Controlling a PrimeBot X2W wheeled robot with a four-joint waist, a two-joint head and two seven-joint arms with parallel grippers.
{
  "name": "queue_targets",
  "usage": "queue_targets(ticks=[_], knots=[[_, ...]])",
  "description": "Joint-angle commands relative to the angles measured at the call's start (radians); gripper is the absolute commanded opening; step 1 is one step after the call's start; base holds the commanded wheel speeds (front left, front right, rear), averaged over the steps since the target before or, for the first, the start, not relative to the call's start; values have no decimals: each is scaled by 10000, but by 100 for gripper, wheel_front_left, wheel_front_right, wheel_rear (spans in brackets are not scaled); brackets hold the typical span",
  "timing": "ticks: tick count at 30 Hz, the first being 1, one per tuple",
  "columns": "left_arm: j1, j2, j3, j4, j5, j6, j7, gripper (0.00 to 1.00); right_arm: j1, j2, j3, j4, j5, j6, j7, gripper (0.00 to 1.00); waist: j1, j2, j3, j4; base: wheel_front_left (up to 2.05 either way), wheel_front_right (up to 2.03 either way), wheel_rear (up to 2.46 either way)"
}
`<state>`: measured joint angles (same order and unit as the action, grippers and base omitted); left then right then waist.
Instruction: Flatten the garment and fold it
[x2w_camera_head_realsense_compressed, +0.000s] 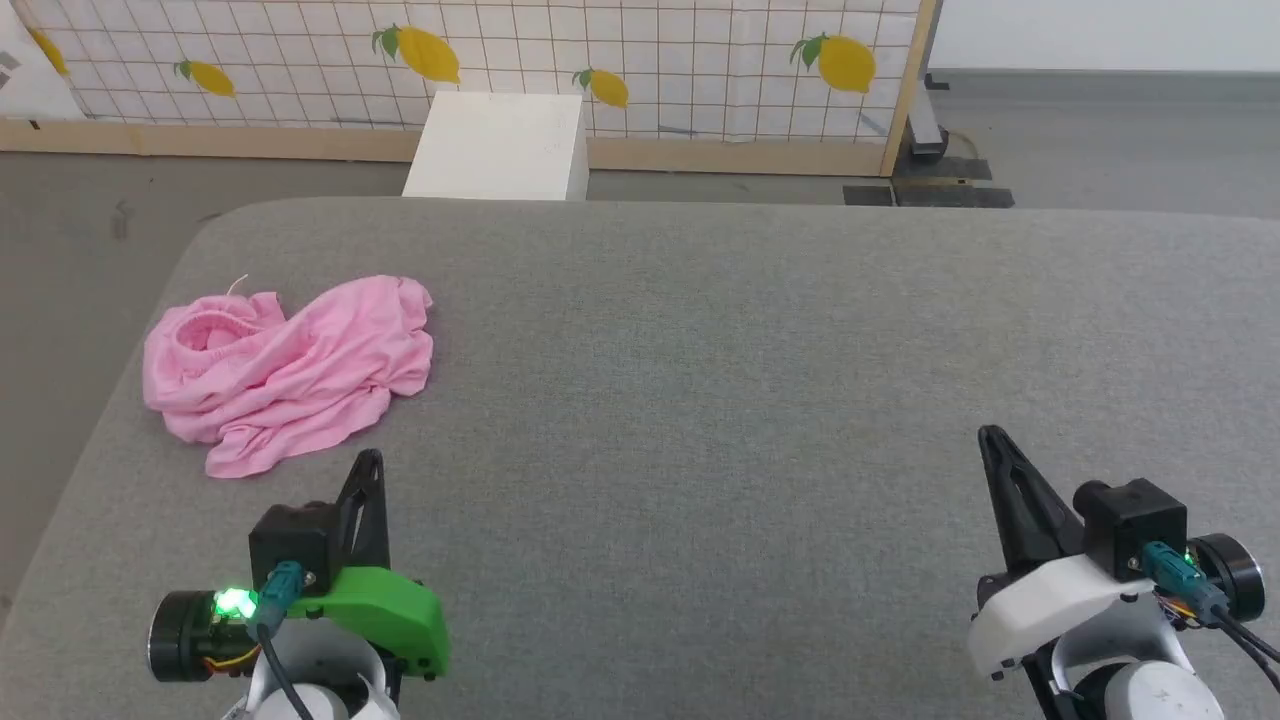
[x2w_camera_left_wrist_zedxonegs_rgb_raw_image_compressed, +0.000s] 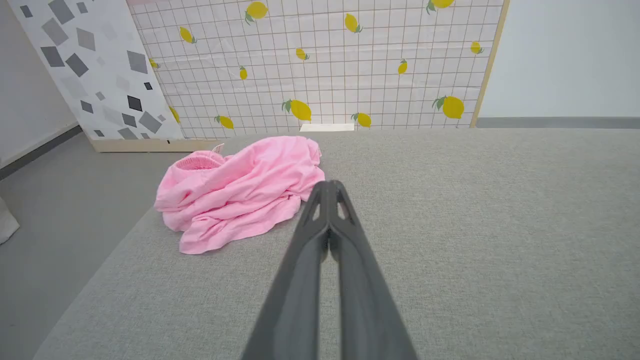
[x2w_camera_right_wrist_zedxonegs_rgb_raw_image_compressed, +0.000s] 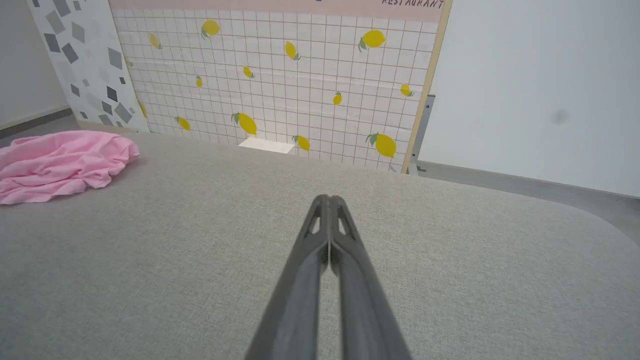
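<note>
The garment is a pair of light pink shorts lying crumpled in a heap at the far left of the grey padded surface, its gathered waistband at the upper left of the heap. In the left wrist view the garment lies just ahead and left of my fingers. My left gripper is shut and empty, hovering a little short of the heap's near edge. My right gripper is also shut and empty, far to the right. The garment shows at the left edge of the right wrist view.
A white box stands on the floor beyond the surface's far edge. Behind it runs a lemon-patterned grid panel with a wooden frame. Grey floor lies past the surface's rounded left edge, close to the garment.
</note>
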<state>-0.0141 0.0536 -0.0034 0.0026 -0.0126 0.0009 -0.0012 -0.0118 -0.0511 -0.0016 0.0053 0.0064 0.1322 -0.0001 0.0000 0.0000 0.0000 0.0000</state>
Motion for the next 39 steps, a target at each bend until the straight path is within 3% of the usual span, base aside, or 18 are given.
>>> queue_targets(ticks=[1,29,30,39], knots=[[141,-34,34,-26,126,-9,12,0,118,9,16,-53,-64,-15,1,0,0,0,0,0,0,0,0],[141,-34,34,-26,126,-9,12,0,118,9,16,-53,-64,-15,1,0,0,0,0,0,0,0,0],[1,0,0,0,-2,0,-1,100,1,0,-1,0,2,0,-1,100,0,0,0,0,0,0,0],[9,0,-129,105,-186,36,-145,100,69,1,-100,122,188,-1,-148,100,0,0,0,1,0,0,0]])
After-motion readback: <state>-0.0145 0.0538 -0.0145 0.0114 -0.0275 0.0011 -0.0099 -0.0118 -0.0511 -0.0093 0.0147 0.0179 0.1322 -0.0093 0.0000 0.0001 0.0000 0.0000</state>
